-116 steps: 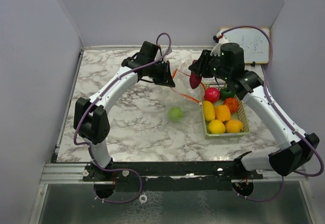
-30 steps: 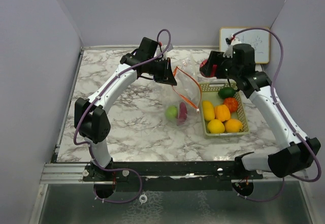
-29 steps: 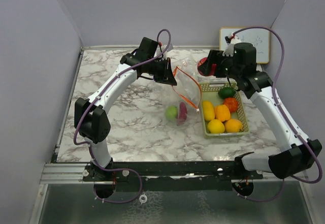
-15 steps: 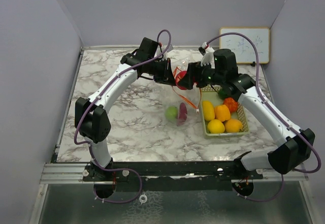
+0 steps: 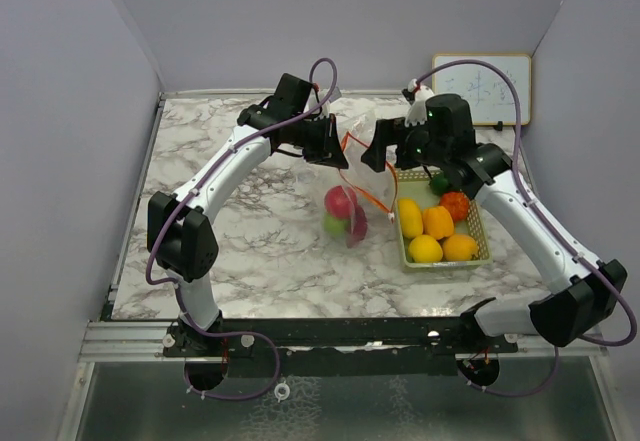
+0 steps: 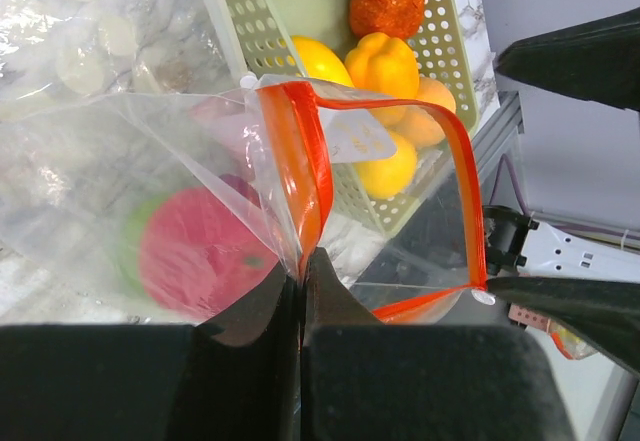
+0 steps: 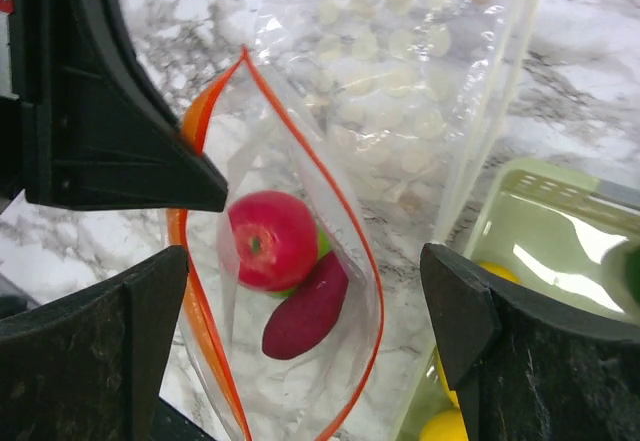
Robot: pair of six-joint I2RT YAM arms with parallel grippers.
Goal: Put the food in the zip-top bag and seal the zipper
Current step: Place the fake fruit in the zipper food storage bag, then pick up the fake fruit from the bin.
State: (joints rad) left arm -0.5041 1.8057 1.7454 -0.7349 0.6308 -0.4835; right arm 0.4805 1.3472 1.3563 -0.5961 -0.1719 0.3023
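Observation:
A clear zip-top bag (image 5: 352,186) with an orange zipper (image 6: 300,171) hangs open, its rim pinched in my shut left gripper (image 5: 335,156) (image 6: 300,271). Three pieces of food lie inside: a red apple (image 7: 270,239) (image 5: 338,201), a green fruit (image 5: 333,225) under it and a purple piece (image 7: 305,316). My right gripper (image 5: 375,156) (image 7: 305,261) hangs open and empty just above the bag's mouth. More food, yellow (image 5: 411,217) and orange (image 5: 460,248) among it, sits in the basket.
The pale green mesh basket (image 5: 487,246) (image 7: 520,221) stands right of the bag, close under my right arm. A small whiteboard (image 5: 480,86) leans on the back wall at the right. Bare marble shows left of the bag.
My right gripper carried the red apple from over the basket to the bag's mouth and opened. The apple dropped in and now rests on the green fruit. The left gripper stayed put.

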